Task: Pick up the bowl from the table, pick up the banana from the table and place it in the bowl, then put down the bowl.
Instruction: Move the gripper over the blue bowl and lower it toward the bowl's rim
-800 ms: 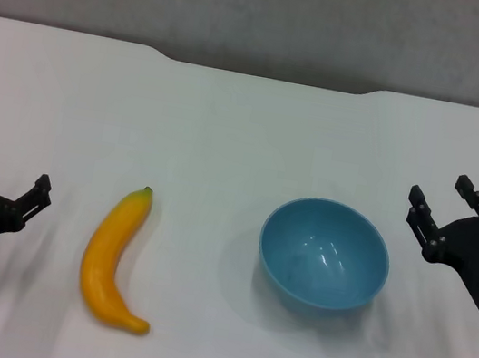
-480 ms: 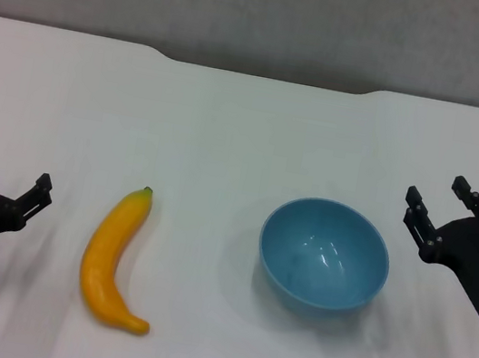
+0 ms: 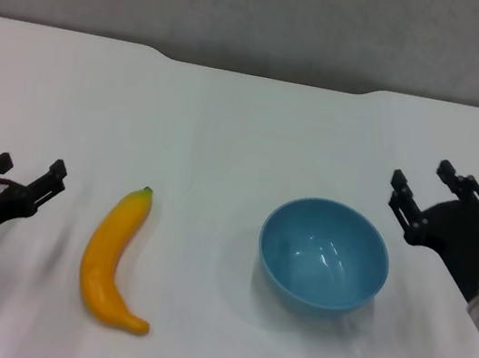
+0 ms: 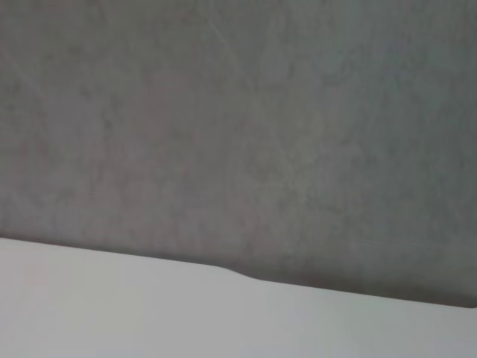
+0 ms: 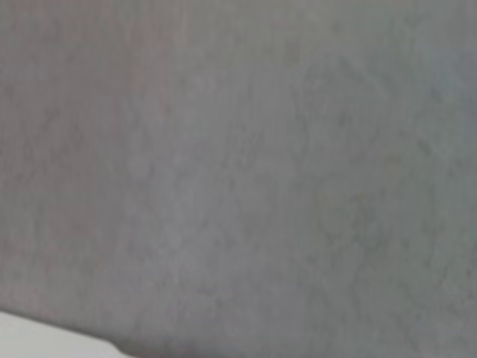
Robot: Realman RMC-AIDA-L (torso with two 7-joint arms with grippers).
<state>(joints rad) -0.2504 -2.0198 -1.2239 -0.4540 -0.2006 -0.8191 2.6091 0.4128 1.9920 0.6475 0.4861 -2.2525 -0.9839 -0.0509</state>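
The light-blue bowl (image 3: 323, 256) stands upright and empty on the white table (image 3: 229, 131), right of centre. The yellow-orange banana (image 3: 114, 256) lies on the table to its left, its dark stem tip pointing away from me. My right gripper (image 3: 421, 176) is open and empty, just right of the bowl and a little beyond its rim. My left gripper (image 3: 30, 167) is open and empty, left of the banana. Neither touches anything. The wrist views show only the grey wall and a strip of table.
The table's far edge has a shallow notch (image 3: 266, 75) at the middle, also seen in the left wrist view (image 4: 246, 274). A grey wall (image 3: 268, 9) stands behind the table.
My right gripper has moved left and away from me, closer to the bowl. My left gripper has moved slightly right and forward, toward the banana. The bowl and banana have not moved.
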